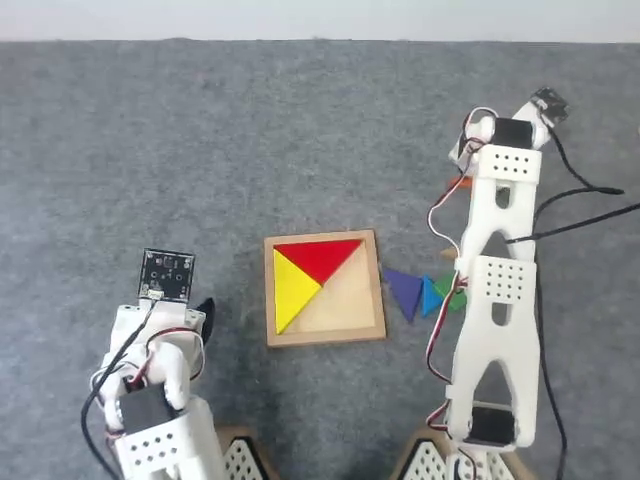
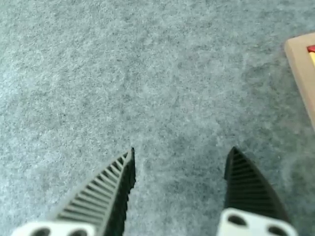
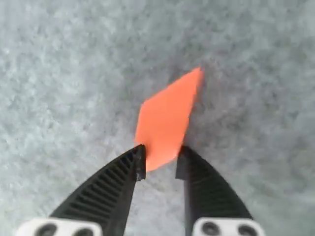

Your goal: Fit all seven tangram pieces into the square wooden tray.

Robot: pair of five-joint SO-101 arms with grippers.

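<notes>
Right hand (image 3: 160, 160) pinches the orange piece (image 3: 167, 118) by its tip, upper right of the high view. Left hand (image 2: 179, 167) gapes open over the grey worktop (image 1: 150, 130), lower left. Dead centre, the tray (image 1: 325, 338) holds a red triangle (image 1: 320, 258) and a yellow triangle (image 1: 292, 288).

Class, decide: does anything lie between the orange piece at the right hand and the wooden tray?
Nothing visible does. Only bare mat separates the orange parallelogram from the wooden tray; the purple triangle lies off that line.
</notes>
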